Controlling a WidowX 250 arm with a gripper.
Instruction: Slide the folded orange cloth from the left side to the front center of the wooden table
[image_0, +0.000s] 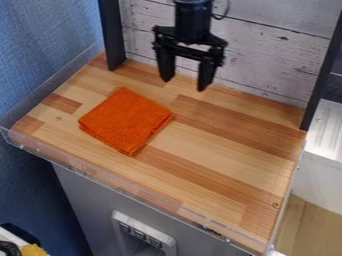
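Camera view: the black gripper (185, 85) hangs above the rear of the wooden work surface (220, 155), its two fingers wide apart. A folded orange cloth (125, 120) lies on the left part.

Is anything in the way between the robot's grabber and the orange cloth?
Nothing I can see is in the way: just air and wooden tabletop between the open gripper and the folded orange cloth.

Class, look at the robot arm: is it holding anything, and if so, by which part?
Nothing is held: the pincer hangs open, and the folded orange cloth lies apart from it on the wooden surface.
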